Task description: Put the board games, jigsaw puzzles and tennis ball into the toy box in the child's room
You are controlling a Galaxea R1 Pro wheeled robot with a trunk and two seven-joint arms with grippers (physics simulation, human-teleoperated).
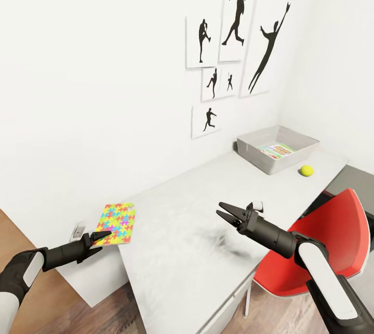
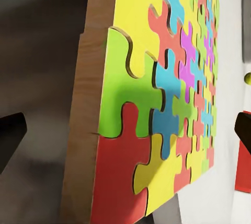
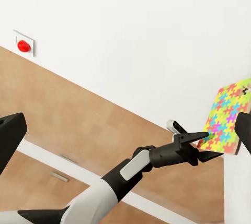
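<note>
The left pincer (image 1: pixel 102 240) is reaching, open, around the jigsaw puzzle's (image 1: pixel 117 223) near edge at the desk (image 1: pixel 208 209) corner; the right pincer (image 1: pixel 225 214) is hanging open farther off.

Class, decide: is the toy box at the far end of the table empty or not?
Not empty. The toy box on the table has a flat printed box lying inside; the tennis ball sits outside.

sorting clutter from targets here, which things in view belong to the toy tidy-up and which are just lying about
Belong to the job: jigsaw puzzle at the table edge, between the open left gripper fingers; tennis ball; toy box, already holding a printed board game.

Just lying about: red chair; wall silhouette pictures.
</note>
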